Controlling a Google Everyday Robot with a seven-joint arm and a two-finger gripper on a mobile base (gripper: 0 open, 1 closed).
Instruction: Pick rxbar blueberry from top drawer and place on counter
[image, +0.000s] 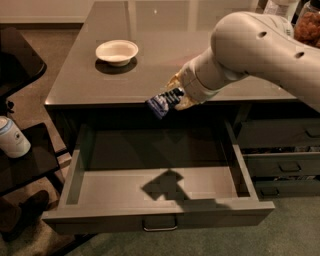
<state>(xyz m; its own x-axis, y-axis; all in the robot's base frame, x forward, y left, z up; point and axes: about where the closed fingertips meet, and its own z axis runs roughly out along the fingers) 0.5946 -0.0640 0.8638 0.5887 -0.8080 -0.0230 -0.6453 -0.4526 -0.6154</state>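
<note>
The top drawer (155, 190) stands pulled wide open below the counter's front edge, its grey interior bare, with a metal bar handle (160, 223) on its front. My gripper (176, 95) is shut on the rxbar blueberry (161, 102), a small dark-blue wrapper with pale print. It holds the bar in the air at the height of the counter's front edge, above the back of the drawer. The white arm reaches in from the upper right. The glossy grey counter (150, 55) lies behind it.
A white bowl (116, 51) sits on the counter at the back left. Narrower grey drawers (280, 150) stand at the right. Black glass side shelves (25, 160) at the left hold a white can (12, 137). Jars stand at the counter's far right corner (305, 20).
</note>
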